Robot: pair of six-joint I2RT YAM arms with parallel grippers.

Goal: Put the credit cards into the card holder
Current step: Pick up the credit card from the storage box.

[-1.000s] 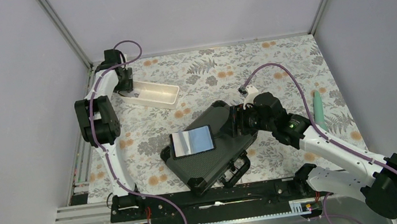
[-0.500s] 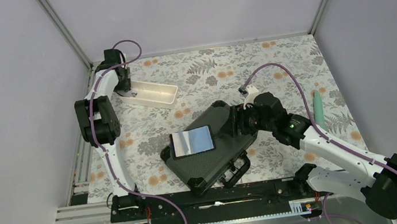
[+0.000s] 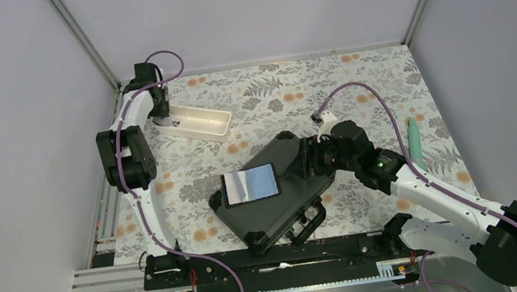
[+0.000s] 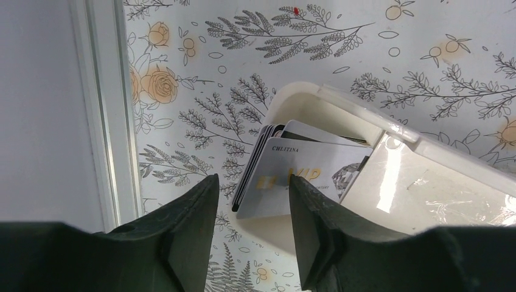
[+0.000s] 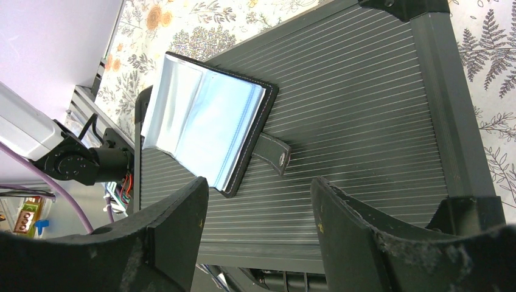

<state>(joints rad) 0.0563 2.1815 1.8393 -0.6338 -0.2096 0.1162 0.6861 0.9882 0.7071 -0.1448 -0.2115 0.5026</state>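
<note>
Thin, stiff and slick, the credit cards lean stacked at the white tray's end, probably best pinched across their faces at the raised edge that the left gripper's half-spread jaws straddle, while the right gripper gapes empty over the case beside the open card holder.

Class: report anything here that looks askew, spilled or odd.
Nothing spilled or damaged. The plastic credit cards lean bunched at one end of the long white plastic tray; the large black ribbed hard case lies diagonally.
</note>
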